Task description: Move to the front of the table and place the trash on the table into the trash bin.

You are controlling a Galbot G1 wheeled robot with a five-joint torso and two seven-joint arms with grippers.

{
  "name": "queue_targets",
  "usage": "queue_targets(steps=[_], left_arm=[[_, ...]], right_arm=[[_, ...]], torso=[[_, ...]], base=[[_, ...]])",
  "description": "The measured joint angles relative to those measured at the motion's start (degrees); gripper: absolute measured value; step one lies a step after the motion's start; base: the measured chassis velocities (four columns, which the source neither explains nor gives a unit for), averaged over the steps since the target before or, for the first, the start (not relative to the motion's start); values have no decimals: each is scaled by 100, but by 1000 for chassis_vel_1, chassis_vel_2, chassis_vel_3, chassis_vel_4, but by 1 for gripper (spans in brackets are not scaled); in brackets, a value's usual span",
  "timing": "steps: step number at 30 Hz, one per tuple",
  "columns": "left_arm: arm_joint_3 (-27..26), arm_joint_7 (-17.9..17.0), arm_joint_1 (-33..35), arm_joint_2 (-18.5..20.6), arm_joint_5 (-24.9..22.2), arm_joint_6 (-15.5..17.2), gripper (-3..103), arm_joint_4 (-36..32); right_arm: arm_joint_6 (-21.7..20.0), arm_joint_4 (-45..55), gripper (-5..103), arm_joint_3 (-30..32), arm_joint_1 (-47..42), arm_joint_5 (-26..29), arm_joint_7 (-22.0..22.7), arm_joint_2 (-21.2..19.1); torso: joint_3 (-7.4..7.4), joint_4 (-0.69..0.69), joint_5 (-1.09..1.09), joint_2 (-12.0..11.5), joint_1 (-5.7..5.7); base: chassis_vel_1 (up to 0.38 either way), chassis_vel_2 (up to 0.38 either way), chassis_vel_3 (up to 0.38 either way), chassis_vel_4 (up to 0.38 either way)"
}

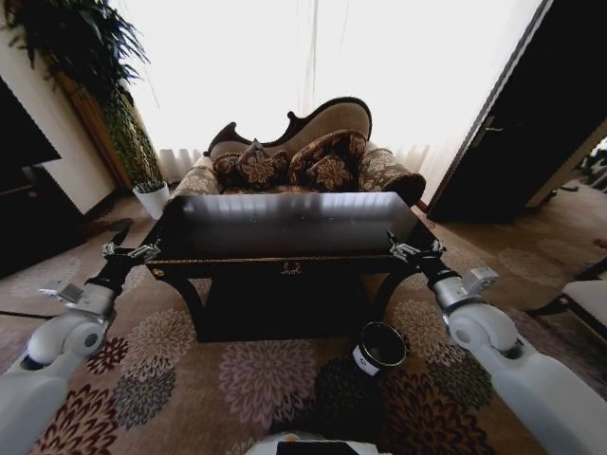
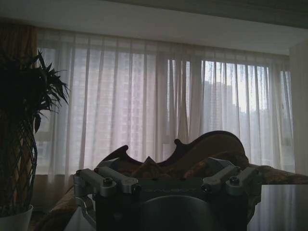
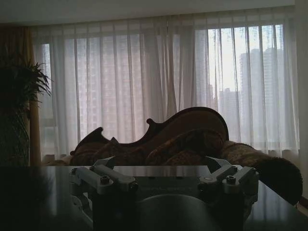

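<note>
The dark glossy table (image 1: 285, 227) stands straight ahead on the flowered carpet, its top a bright reflection. The trash is out of view. The trash bin (image 1: 380, 347), a small round black bucket with a white label, sits on the carpet before the table's right front leg. My left gripper (image 1: 128, 252) hovers open at the table's left front corner. My right gripper (image 1: 417, 250) hovers open at the right front corner. Each wrist view shows its own gripper, left (image 2: 168, 185) and right (image 3: 166, 180), with nothing between the jaws; the right one looks over the tabletop (image 3: 38, 192).
A patterned sofa (image 1: 303, 156) with cushions stands close behind the table, before bright curtained windows. A white plant pot (image 1: 152, 199) sits at the back left under a tall plant (image 2: 19, 120). A seat (image 1: 583, 299) juts in at the right. Dark furniture lines the left wall.
</note>
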Motion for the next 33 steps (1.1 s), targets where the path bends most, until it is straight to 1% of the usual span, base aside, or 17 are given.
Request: queue_targets(steps=[8, 12, 16, 20, 25, 27, 33], left_arm=[[0, 0, 0, 0, 0, 0, 100, 0], [0, 0, 0, 0, 0, 0, 100, 0], [0, 0, 0, 0, 0, 0, 100, 0], [0, 0, 0, 0, 0, 0, 100, 0], [0, 0, 0, 0, 0, 0, 100, 0], [0, 0, 0, 0, 0, 0, 100, 0], [0, -1, 0, 0, 0, 0, 100, 0]], right_arm=[[1, 0, 100, 0, 0, -1, 0, 0], [1, 0, 100, 0, 0, 0, 0, 0], [1, 0, 100, 0, 0, -1, 0, 0], [1, 0, 100, 0, 0, -1, 0, 0], [1, 0, 100, 0, 0, -1, 0, 0], [1, 0, 100, 0, 0, -1, 0, 1], [1, 0, 100, 1, 0, -1, 0, 1]], torso=[[0, 1, -2, 0, -1], [-1, -1, 2, 0, -4], [-2, 3, -2, 1, -5], [0, -2, 1, 0, -1], [0, -1, -1, -1, 1], [0, 2, 0, -1, 1], [-1, 0, 0, 0, -2]], base=[[192, -202, -195, 205], [223, -196, -228, 217], [182, -211, -194, 229], [185, -179, -206, 146], [154, -152, -191, 162], [187, -151, -175, 184], [189, -200, -205, 204]])
